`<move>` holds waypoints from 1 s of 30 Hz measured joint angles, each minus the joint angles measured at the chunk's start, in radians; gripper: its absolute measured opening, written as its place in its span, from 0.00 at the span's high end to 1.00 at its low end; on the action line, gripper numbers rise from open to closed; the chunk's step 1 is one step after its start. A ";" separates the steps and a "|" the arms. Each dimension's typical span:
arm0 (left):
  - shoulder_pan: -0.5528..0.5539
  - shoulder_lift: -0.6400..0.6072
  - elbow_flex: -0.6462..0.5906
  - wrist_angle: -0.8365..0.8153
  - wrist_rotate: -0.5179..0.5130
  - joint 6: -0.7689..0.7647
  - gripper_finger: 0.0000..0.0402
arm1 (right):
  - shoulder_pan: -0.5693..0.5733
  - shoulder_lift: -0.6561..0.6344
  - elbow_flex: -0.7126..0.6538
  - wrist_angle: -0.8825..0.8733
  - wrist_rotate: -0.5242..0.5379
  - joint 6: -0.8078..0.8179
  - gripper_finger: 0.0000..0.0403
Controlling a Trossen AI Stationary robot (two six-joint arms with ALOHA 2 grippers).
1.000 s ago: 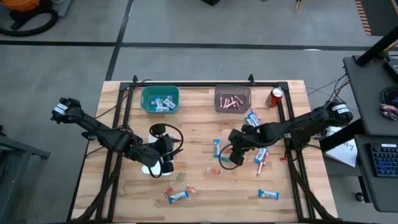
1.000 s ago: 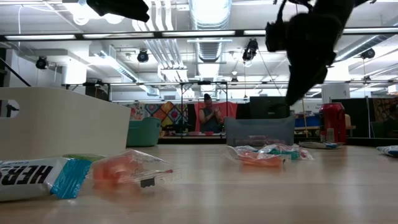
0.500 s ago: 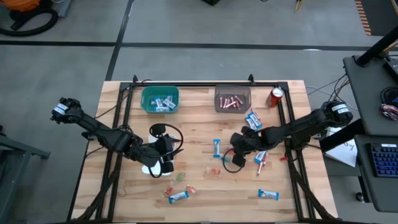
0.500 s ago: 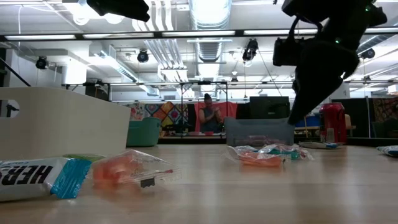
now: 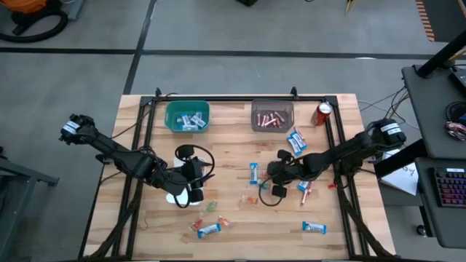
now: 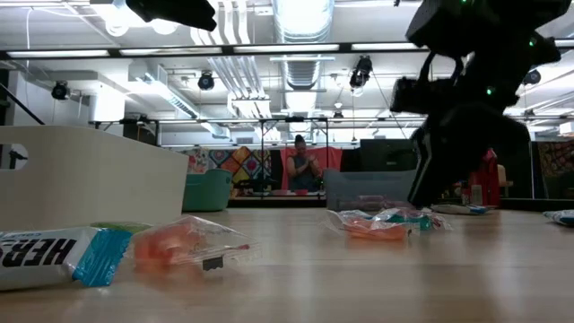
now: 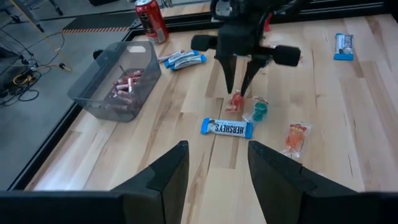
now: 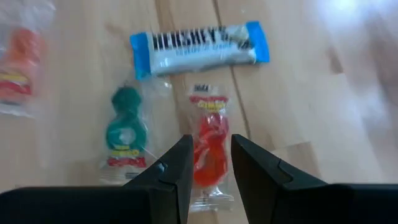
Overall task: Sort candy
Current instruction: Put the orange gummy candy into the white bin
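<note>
A red wrapped candy [image 8: 210,146] lies flat on the wooden table [image 5: 226,156], next to a green candy [image 8: 125,130] and a blue-and-white mini bar [image 8: 199,45]. My right gripper [image 8: 208,157] points steeply down over the red candy. It is open, with one fingertip on each side of the candy, just above it in the left wrist view [image 7: 234,102]. My left gripper [image 7: 214,174] hangs open and empty over the table's left middle [image 5: 194,176], above a white bowl [image 5: 177,197].
At the far edge stand a teal bin [image 5: 188,116] with blue-and-white bars, a grey bin [image 5: 272,116] with pink sticks, and a red can [image 5: 323,111]. More candy lies loose: bars [image 5: 295,138], [image 5: 314,228], [image 5: 207,229] and an orange piece [image 7: 296,137].
My right gripper has gone down toward the candies in the table's middle and has rolled at the wrist, so that its fingertips now stand just over the red candy. The candies have stayed where they were.
</note>
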 joint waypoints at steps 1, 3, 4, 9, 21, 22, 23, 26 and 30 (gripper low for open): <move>0.000 0.000 0.000 0.001 0.000 0.001 0.63 | 0.000 0.017 0.000 0.005 0.000 0.000 0.75; 0.000 0.000 0.000 0.004 0.000 0.002 0.63 | 0.000 0.051 0.001 0.015 0.002 0.001 0.75; 0.000 0.000 0.000 0.004 0.000 0.002 0.63 | 0.000 0.067 0.004 0.018 0.014 0.004 0.75; 0.000 0.000 0.000 0.006 0.000 0.002 0.63 | -0.001 0.127 0.015 0.026 0.077 0.029 0.75; 0.000 0.000 -0.043 0.082 -0.001 0.002 0.63 | 0.000 0.136 0.013 0.028 0.085 0.045 0.97; 0.000 0.000 -0.051 0.092 -0.008 0.002 0.63 | 0.000 0.130 0.013 0.030 0.084 0.041 0.97; 0.000 0.000 -0.060 0.104 -0.017 0.002 0.63 | 0.000 0.124 0.012 0.033 0.081 0.036 0.97; 0.000 0.000 -0.074 0.121 -0.023 0.002 0.63 | 0.000 0.084 0.009 0.022 0.069 0.028 0.98; 0.000 0.000 -0.078 0.130 -0.023 0.002 0.63 | 0.000 0.018 0.006 0.030 0.064 -0.001 0.98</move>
